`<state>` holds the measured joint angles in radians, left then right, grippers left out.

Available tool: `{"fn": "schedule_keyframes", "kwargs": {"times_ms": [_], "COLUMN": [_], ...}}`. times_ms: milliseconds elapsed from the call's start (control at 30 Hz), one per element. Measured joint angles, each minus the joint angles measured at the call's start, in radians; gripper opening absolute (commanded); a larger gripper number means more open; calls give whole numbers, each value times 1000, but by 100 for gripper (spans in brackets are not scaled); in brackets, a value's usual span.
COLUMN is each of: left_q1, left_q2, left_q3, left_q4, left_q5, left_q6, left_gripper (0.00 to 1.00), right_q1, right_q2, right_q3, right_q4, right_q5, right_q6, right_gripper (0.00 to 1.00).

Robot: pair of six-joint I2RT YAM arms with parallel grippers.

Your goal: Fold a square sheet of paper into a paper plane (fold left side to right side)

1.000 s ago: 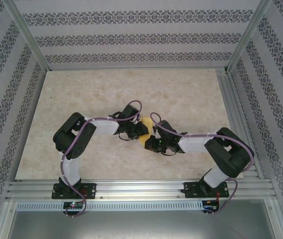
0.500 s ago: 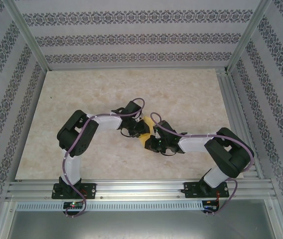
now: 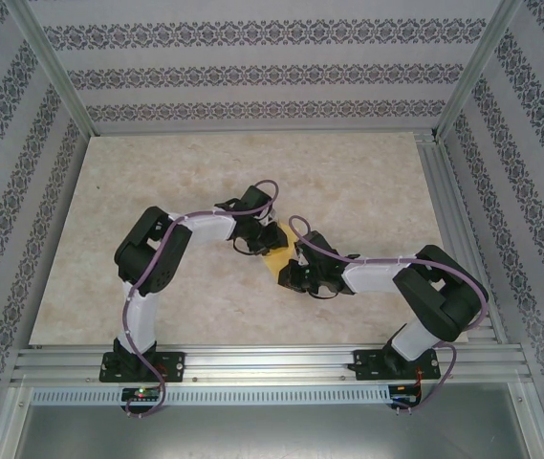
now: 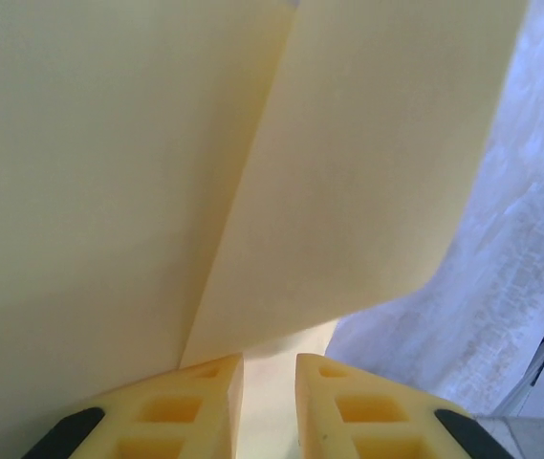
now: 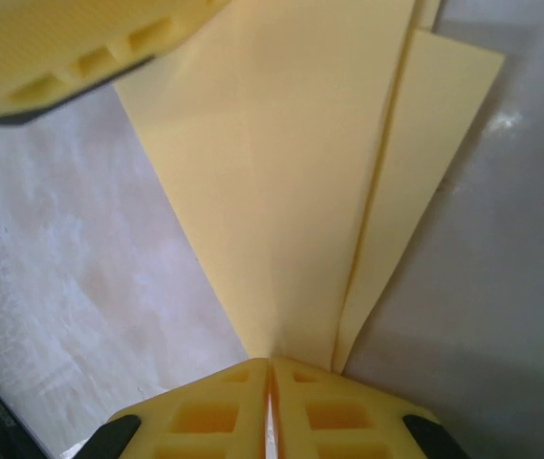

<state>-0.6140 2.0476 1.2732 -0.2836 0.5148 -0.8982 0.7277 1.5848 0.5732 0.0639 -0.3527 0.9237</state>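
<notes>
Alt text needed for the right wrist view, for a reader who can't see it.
The right claw, shut, pinches the narrow tip of a folded yellow paper that fans out away from it over a pale marbled table. Layered edges show on the right, and another yellow finger juts in at top left.

A pale marbled tabletop (image 3: 348, 172) sits between floral-striped wallpaper walls (image 3: 252, 72), edged with aluminium framing (image 3: 272, 363).

Smooth, matt paper plane (image 5: 281, 191)
</notes>
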Motion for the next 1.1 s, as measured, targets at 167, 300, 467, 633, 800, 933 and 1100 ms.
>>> {"fn": "schedule_keyframes", "kwargs": {"times_ms": [167,300,467,633,800,933,1100], "left_q1": [20,33,58,82,109,117,128], "left_q2": [31,52,87,109,155,185,203], "left_q3": [43,77,133,169,240,302,349], "left_q4": [-2,-1,-1,-2,-15,-88,-132], "left_q5": [-1,-11,-32,-53,-58,-36,-26], "left_q6": [4,5,15,31,50,69,103], "left_gripper": [25,25,25,25,26,26,29], "right_q1": [4,6,6,6,10,10,10], "right_q2": [0,0,0,0,0,0,0], "right_q3": [2,7,10,12,14,14,19], "right_q4": [-5,-14,-21,-26,-30,-30,-41], "right_q5": [8,10,11,11,15,16,15], "right_q6": [0,0,0,0,-1,-1,-1], "right_gripper": [11,11,11,11,11,11,11]}}
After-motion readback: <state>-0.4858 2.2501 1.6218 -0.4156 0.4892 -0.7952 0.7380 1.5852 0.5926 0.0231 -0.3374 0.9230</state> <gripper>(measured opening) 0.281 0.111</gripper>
